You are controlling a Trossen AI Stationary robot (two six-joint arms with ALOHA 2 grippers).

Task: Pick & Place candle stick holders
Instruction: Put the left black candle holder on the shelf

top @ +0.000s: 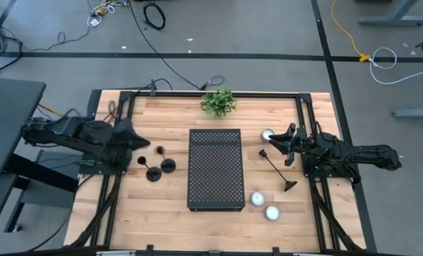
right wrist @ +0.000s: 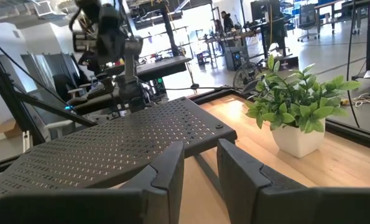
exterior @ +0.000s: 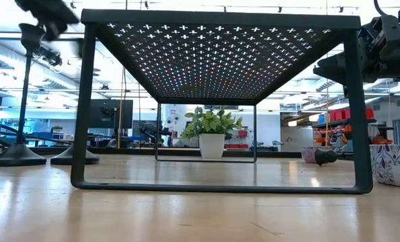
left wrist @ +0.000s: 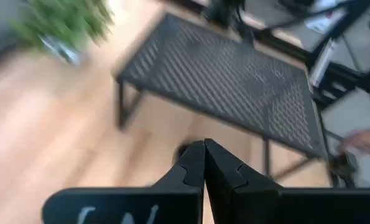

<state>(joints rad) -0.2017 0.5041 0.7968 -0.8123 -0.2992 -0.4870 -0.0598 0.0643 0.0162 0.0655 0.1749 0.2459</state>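
Two black candle stick holders stand on their round bases (top: 154, 173) (top: 168, 166) left of the black perforated tray (top: 215, 169). In the low view their bases (exterior: 15, 158) (exterior: 72, 156) are at the left. A third holder (top: 278, 169) lies on its side right of the tray, base (top: 289, 186) toward the near edge. My left gripper (top: 146, 142) is shut and empty, just far-left of the standing holders and level with their cup tops (exterior: 28, 30). My right gripper (top: 270, 145) is open and empty above the lying holder's cup end (top: 264, 151).
A potted plant (top: 218, 102) stands at the far edge behind the tray. One white tealight (top: 267, 134) sits by my right gripper; two more (top: 257, 198) (top: 271, 212) lie near the tray's near right corner. Black rails (top: 307, 128) frame the table.
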